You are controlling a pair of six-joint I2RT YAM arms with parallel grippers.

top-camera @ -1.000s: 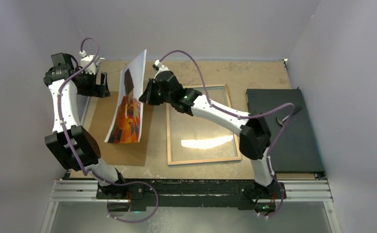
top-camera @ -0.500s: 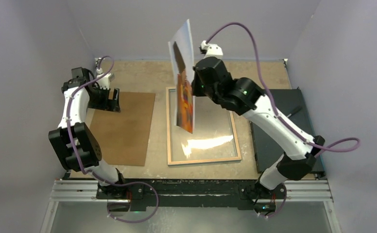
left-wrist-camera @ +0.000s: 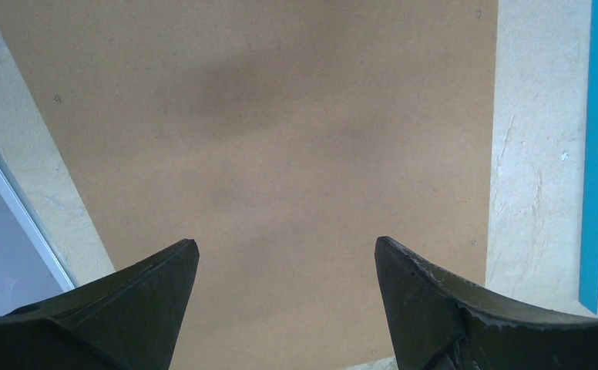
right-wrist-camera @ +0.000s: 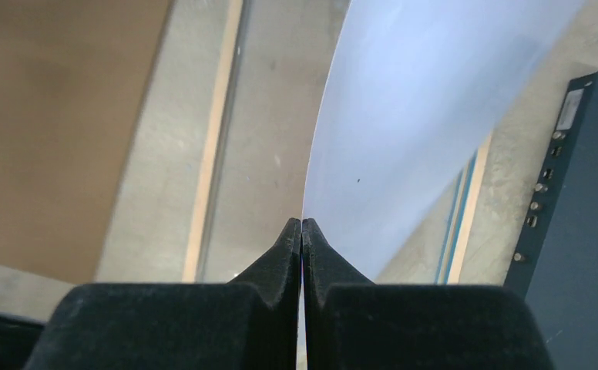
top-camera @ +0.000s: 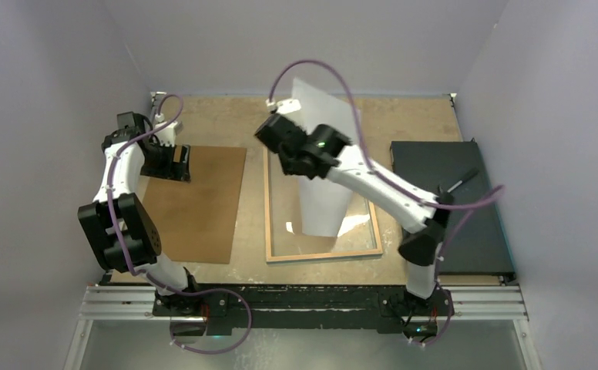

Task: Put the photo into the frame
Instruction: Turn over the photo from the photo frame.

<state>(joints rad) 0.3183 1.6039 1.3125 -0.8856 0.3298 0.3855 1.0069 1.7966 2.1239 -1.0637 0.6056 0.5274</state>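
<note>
Grip is the whole matter here. The right claw [right-wrist-camera: 301, 223] is pressed together on the thin edge of the photo [right-wrist-camera: 427, 116], its fingers meeting with only the paper between them. In the right wrist view the sheet bows away toward the upper right with its white back showing. I judge it light and limp rather than stiff: it will sag and swing from a single pinch point, and it could crease if pushed edge-on against anything.

In the top view the photo stands at the centre, slanting down from the claw over the frame [top-camera: 323, 255], white back toward the camera. Its lower edge reaches the glass area near the frame's lower middle, though I cannot tell whether it touches the pane. The frame lies flat on the table [top-camera: 404, 116], wood-coloured rim up.

An edge hold like this one suits the print. Laying it down slowly from its low edge should let it flatten inside the rim. The glass beneath is fragile and probably slick, so the paper may slide.

At centre left the left claw [left-wrist-camera: 287, 247] hangs spread apart, holding nothing, over the brown backing board [left-wrist-camera: 280, 116], which lies just left of the frame. A black box [top-camera: 465, 208] sits at the right.
</note>
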